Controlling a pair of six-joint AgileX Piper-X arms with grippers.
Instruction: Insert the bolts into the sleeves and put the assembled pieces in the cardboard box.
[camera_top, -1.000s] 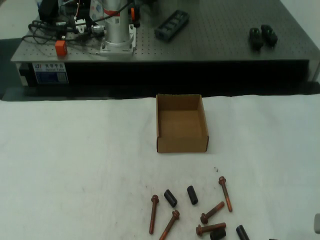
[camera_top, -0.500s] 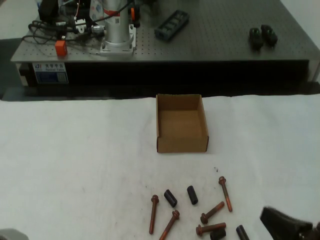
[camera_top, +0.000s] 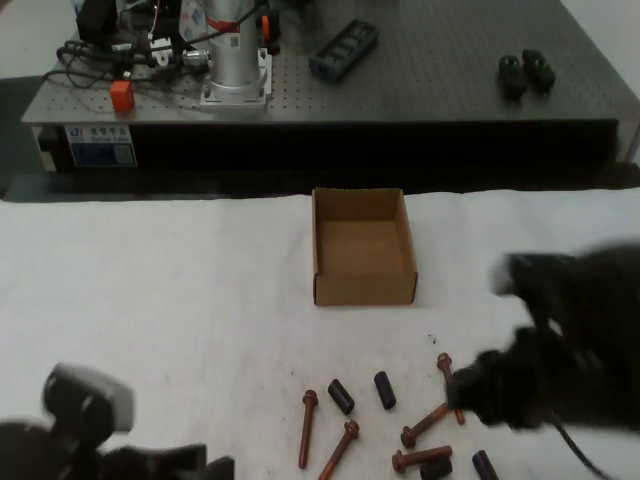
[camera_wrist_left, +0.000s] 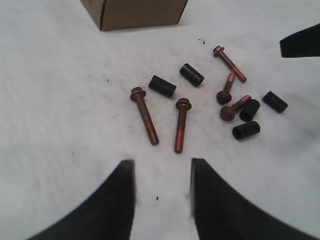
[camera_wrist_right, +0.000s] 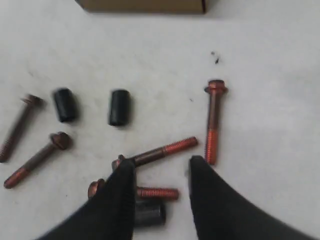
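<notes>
- From behind both arms we look forward and down over the whole bench from far off, with the cardboard box (camera_top: 363, 250) mid-scene.
- On the left wrist we sit close above the cloth, looking past the left gripper (camera_wrist_left: 161, 165) to the bolts (camera_wrist_left: 145, 116) and sleeves (camera_wrist_left: 162, 86) ahead of it.
- On the right wrist we sit even nearer, with the right gripper (camera_wrist_right: 161, 164) over that same scatter.
- All three views share it and the box's near wall.
</notes>
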